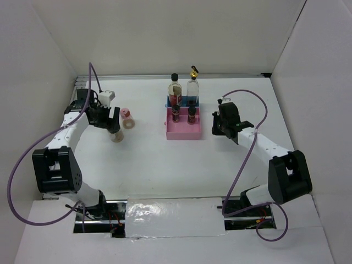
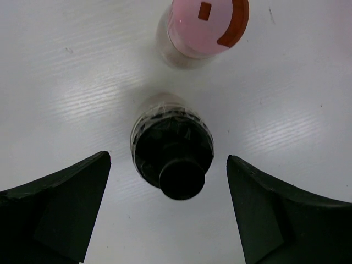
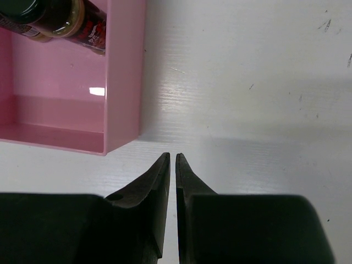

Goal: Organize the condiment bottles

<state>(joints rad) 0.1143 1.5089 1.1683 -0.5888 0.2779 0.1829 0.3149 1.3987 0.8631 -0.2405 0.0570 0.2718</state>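
The dark-capped bottle stands upright on the table, its long axis vertical, so the wrist camera looks down on its cap. It sits in the wide gap of the left pincer, which is spread apart. One finger is at 9 o'clock of the bottle and the other at 3 o'clock, with bare table showing on both sides and nothing touching yet. The bottle looks fairly centred between them, perhaps a shade toward the 3 o'clock finger.

Just beyond it, at about 1 o'clock, stands the pink-capped jar — near, but apart from the bottle.

In the overhead view the tray lies well off at 3 o'clock of the bottle. It holds two small jars; the red-labelled bottle and the gold-capped bottle stand in a blue holder just behind it.

The right pincer is pressed together and holding nothing; it hovers over bare table just off the tray's near corner.

The left arm is plainly the nearer one. The coming move probably turns on closing squarely across the upright body — and lifting without nudging the pink-capped jar behind it.
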